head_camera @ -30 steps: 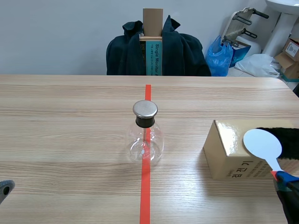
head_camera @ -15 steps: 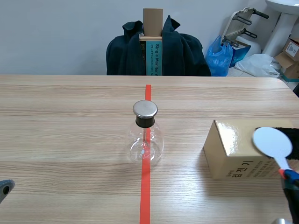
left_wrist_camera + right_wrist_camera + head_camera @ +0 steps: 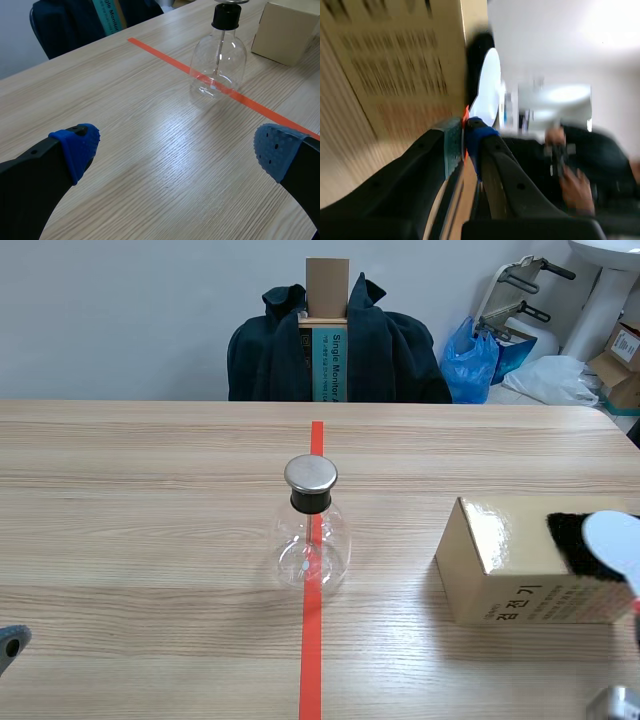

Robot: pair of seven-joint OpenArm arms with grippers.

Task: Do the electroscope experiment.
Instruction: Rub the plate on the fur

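**A:** What worries you from here?

**B:** The white paddle (image 3: 489,85). The right gripper (image 3: 465,134) has its fingers clenched on the very end of the handle. The round disc stands out just ahead of them, so a scrape against the cardboard box (image 3: 500,560) could twist it loose.

**A:** And the black fuzzy pad (image 3: 572,538)?

**B:** It lies on top of the box, with the disc at it (touching or just beside, I cannot tell). If the disc misses the pad, I'd guess it picks up little charge and the experiment shows nothing.

**A:** Where is the electroscope flask (image 3: 311,530)?

**B:** Upright on the surface, on the red tape line, well apart from the right fingers, with the box lying between. A hasty swing toward its metal cap (image 3: 311,474) could tip the glass.

**A:** The left gripper (image 3: 175,145)?

**B:** Its fingers are released, spread wide and holding nothing. The flask stands ahead of them, nearer the right-hand finger, untouched.
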